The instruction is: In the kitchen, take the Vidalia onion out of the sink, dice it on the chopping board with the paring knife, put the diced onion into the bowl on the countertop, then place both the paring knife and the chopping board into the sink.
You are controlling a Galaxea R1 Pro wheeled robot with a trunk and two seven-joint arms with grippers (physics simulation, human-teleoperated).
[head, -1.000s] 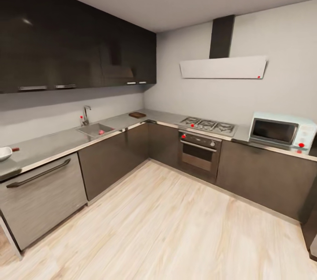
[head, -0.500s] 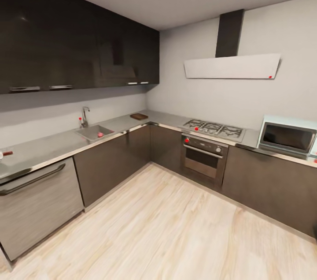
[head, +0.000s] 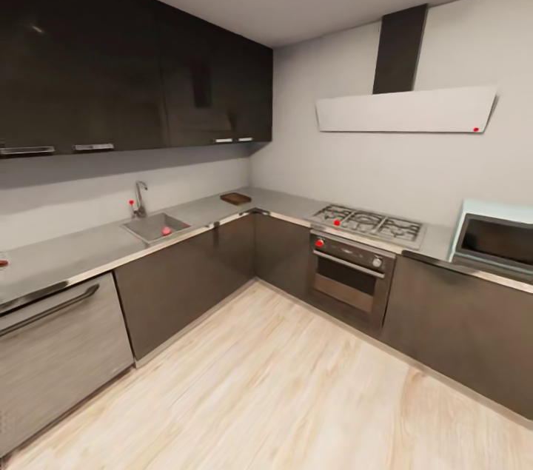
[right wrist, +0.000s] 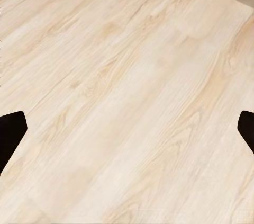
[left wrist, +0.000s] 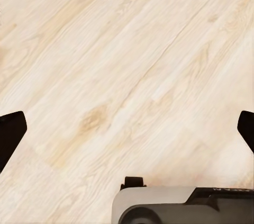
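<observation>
The kitchen lies ahead in the head view. The steel sink (head: 152,224) is set in the grey countertop (head: 66,252) along the left wall. A small pinkish round thing, the Vidalia onion (head: 166,231), rests in the basin. Near the far corner lies the dark-brown chopping board (head: 235,197). At the picture's left edge, a red speck on the counter is the paring knife (head: 2,260). The bowl is out of view. My left gripper (left wrist: 127,128) and right gripper (right wrist: 127,128) hang open over the wooden floor, fingers far apart and holding nothing.
A faucet (head: 138,196) with a red knob stands behind the sink. A gas hob (head: 368,223) and oven (head: 349,274) sit on the right run, with a microwave (head: 494,237) beyond them. A dishwasher front (head: 55,348) is at the left. Pale wood floor (head: 281,388) stretches ahead.
The camera has moved forward into the kitchen. The counters spread outward in the picture, and the bowl has slipped off the left edge. No object has moved.
</observation>
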